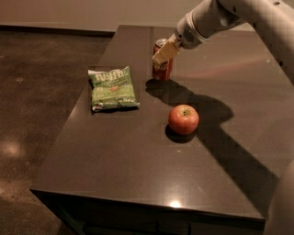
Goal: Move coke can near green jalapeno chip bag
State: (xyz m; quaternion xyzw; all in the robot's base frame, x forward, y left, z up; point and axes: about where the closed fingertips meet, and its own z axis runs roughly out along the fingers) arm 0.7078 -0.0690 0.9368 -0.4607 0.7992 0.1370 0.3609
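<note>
The coke can [162, 68], red with a silver top, is upright at the back of the dark table [138, 170]. My gripper [164, 51] reaches in from the upper right and is shut on the can's upper part; a pale finger [166, 49] lies across its front. The green jalapeno chip bag [113, 88] lies flat to the can's left and a little nearer, a short gap apart. I cannot tell whether the can's base touches the table.
A red apple [183, 119] sits on the table in front of and to the right of the can. The table's left edge runs just beside the bag. My arm [239, 13] crosses the upper right, casting a broad shadow on the table.
</note>
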